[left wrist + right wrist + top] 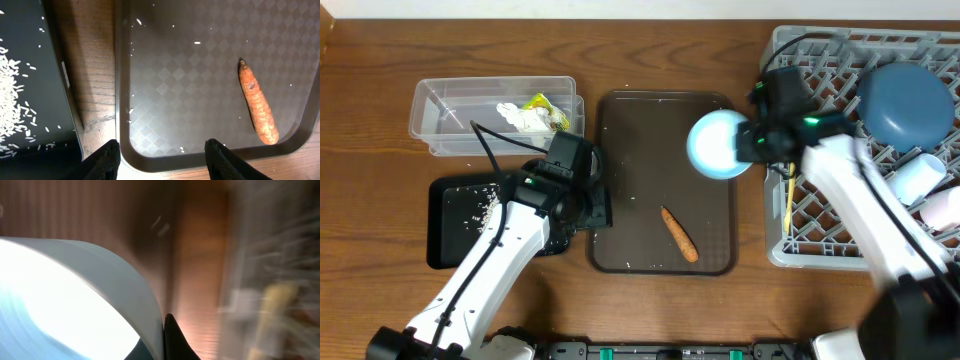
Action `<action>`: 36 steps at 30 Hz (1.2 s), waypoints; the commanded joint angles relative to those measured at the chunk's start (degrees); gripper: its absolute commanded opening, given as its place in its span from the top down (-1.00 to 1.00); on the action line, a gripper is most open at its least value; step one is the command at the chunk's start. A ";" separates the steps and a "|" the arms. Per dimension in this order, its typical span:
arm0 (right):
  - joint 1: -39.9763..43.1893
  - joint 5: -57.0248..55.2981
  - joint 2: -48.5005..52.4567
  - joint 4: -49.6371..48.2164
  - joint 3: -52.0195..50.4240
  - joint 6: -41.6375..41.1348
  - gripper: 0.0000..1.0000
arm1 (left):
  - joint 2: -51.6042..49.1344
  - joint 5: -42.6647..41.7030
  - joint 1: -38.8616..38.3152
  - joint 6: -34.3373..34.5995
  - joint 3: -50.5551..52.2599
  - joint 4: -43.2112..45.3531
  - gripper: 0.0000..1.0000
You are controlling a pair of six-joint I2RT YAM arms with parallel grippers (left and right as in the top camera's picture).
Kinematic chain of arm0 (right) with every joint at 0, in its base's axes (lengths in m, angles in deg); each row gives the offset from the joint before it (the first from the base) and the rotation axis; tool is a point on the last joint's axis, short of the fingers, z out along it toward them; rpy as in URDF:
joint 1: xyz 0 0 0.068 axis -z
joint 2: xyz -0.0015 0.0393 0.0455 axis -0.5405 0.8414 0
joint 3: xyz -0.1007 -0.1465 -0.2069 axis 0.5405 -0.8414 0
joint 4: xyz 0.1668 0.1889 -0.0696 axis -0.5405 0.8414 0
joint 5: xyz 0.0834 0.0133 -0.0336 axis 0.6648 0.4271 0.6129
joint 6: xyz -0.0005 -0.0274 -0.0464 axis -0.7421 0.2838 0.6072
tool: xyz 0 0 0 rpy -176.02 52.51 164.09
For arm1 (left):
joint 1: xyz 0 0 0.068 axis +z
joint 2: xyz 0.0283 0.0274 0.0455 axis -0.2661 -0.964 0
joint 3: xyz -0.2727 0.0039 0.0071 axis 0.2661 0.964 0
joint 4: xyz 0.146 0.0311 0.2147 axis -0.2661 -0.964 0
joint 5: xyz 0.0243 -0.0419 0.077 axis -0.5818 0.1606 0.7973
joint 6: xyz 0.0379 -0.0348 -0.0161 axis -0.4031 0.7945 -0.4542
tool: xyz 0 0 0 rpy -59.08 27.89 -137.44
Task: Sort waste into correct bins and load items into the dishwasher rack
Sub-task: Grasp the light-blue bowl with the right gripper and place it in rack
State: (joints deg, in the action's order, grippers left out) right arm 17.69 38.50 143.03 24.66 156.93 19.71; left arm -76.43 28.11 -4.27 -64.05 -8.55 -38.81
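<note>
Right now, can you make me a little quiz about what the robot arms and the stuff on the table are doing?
1. True or false: the left gripper is holding the carrot.
2. What does the right gripper hold? A) a fork B) a light blue cup C) a banana
3. Where does the rice lie?

Key:
1. False. It is open, and the carrot lies apart from it on the brown tray.
2. B.
3. On the black tray.
</note>
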 commanded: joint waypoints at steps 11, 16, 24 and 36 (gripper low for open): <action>5.55 -69.75 -6.49 -2.84 0.94 4.15 0.97 | 0.13 0.98 0.17 -0.33 -0.55 -0.20 -0.14; 10.64 -73.75 -1.95 -4.57 0.94 4.20 0.98 | 0.13 0.96 0.17 -0.33 -0.55 -0.22 -0.14; 13.20 -71.08 6.51 -5.09 0.94 3.91 0.97 | 0.13 0.96 0.17 -0.31 -0.55 -0.20 -0.14; 10.78 -68.52 17.94 -1.99 0.94 1.75 0.98 | 0.13 0.96 0.17 -0.31 -0.55 -0.39 -0.14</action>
State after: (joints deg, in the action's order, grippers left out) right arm 30.13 -32.90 158.51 21.49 158.04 23.04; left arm -76.46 28.11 -4.27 -64.05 -8.55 -38.87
